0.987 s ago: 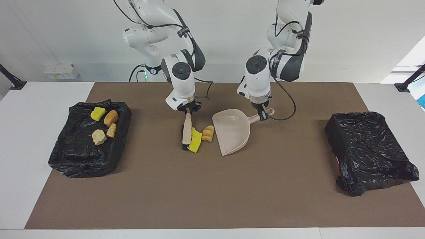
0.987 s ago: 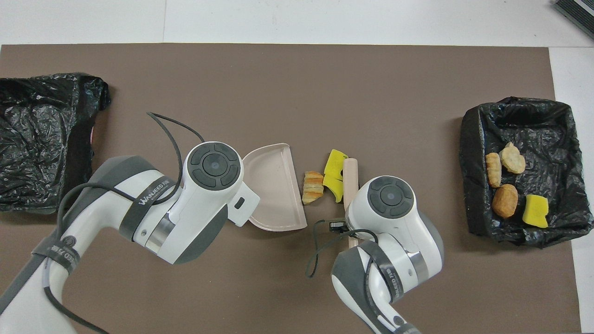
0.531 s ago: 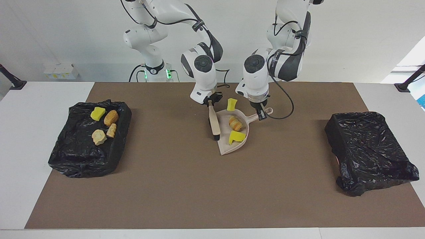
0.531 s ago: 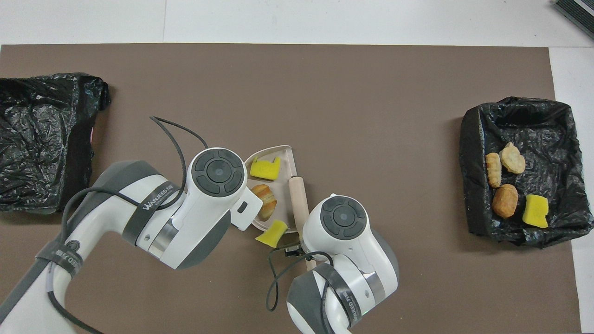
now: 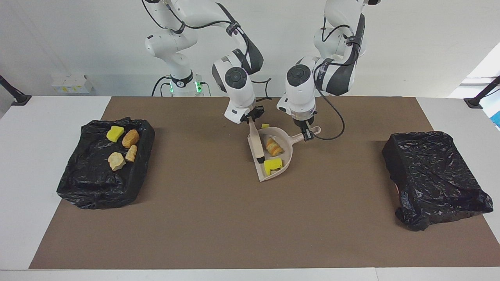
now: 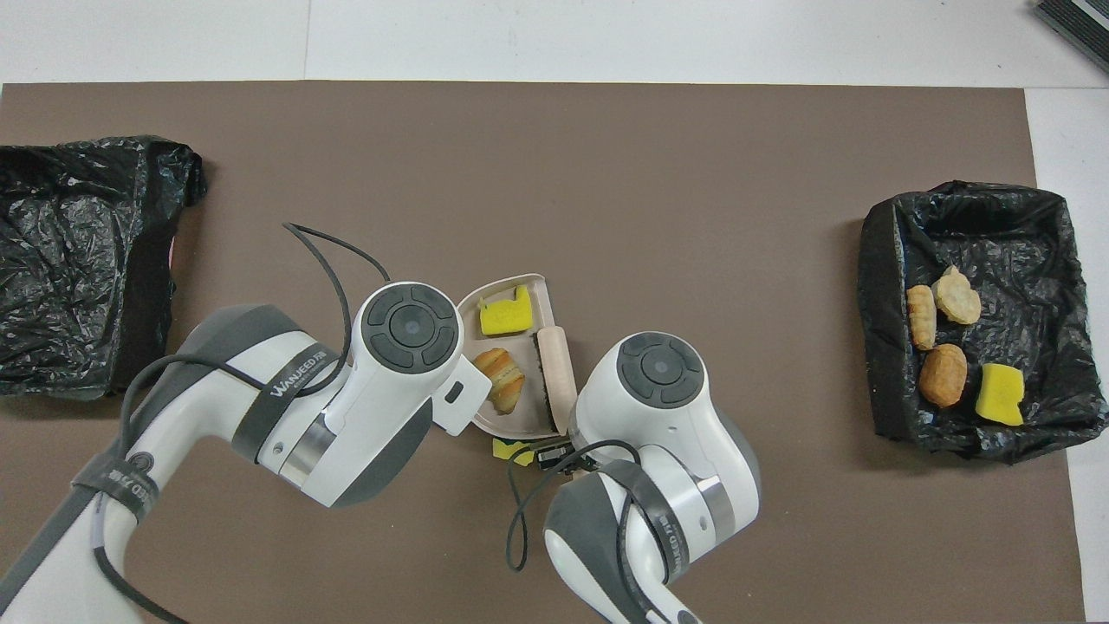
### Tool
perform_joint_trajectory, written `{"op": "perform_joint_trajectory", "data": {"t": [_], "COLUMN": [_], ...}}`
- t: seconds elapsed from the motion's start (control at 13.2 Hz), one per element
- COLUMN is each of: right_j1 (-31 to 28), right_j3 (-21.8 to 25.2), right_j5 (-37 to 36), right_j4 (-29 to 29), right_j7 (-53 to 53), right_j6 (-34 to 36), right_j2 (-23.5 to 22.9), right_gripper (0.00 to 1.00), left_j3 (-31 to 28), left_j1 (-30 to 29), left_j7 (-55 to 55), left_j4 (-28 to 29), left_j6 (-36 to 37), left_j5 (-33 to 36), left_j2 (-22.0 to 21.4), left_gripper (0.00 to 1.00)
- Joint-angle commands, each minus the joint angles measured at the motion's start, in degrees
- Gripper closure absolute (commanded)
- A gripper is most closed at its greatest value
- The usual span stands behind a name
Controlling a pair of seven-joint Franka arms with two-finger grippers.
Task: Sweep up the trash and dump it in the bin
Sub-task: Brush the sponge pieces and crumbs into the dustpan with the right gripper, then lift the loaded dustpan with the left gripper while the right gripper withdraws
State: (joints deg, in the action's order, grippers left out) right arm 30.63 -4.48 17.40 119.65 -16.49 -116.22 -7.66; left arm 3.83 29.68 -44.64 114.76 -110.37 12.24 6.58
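Looking across the counter (image 5: pixel 39 164), we see a brown mat (image 5: pixel 218 218) covering most of it, and we take the beige dustpan (image 5: pixel 287 156) at the mat's middle as our landmark.

Toward the left arm's end of the counter, well apart from the dustpan, sits a black-bagged bin (image 5: pixel 433 179). Toward the right arm's end, also well apart from the dustpan, sits a second black-bagged bin (image 5: pixel 97 187). That second bin holds four pieces of trash: a yellow sponge chunk (image 5: pixel 115 133), a brown bread-like piece (image 5: pixel 131 138), a smaller orange-brown piece (image 5: pixel 131 153) and a pale beige lump (image 5: pixel 116 160).

Both arms reach in over the dustpan. The left pincer (image 5: pixel 308 134) is clamped on the dustpan's handle (image 5: pixel 302 137), at the dustpan's end nearer to the robots. The right pincer (image 5: pixel 252 117) is closed around the top of a hand brush (image 5: pixel 256 142), whose wooden body slopes down along the dustpan's open edge on the right arm's side, its dark bristle end resting at that edge.

Inside the dustpan lie a striped orange-brown bread piece (image 5: pixel 274 147) near its middle and a yellow sponge piece (image 5: pixel 272 166) farther from the robots than the bread. One more small yellow scrap (image 5: pixel 265 126) lies on the mat just beside the dustpan, nearer to the robots than it.
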Motion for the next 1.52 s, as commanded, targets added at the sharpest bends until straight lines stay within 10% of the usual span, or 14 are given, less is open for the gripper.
{"op": "perform_joint_trajectory", "data": {"t": [0.0, 0.46, 0.91, 1.44], "right_j1": [-3.5, -1.3, 9.9, 8.9], "right_j3": [-0.1, -0.9, -1.0, -0.8], "right_j5": [-2.8, -4.4, -3.3, -10.2], "right_j4": [-0.2, 0.1, 9.0, 8.8], "right_j7": [0.9, -9.0, -19.2, -17.7], "right_j6": [5.1, 6.9, -5.3, -8.9], "right_j2": [4.0, 8.6, 9.3, 3.2], "right_gripper": [1.0, 1.0, 1.0, 1.0], "left_j3": [0.0, -0.3, -0.3, -0.3], "left_j1": [0.8, -2.1, -5.2, -8.4], "left_j7": [0.0, 0.1, -0.2, -0.1], "left_j4": [0.7, 4.2, 19.3, 27.0], "left_j6": [2.6, 13.1, 3.6, -7.2], "left_j5": [0.3, 0.2, 0.2, 0.2], "left_j2": [-2.0, -14.8, -23.9, -22.4], "left_gripper": [1.0, 1.0, 1.0, 1.0]}}
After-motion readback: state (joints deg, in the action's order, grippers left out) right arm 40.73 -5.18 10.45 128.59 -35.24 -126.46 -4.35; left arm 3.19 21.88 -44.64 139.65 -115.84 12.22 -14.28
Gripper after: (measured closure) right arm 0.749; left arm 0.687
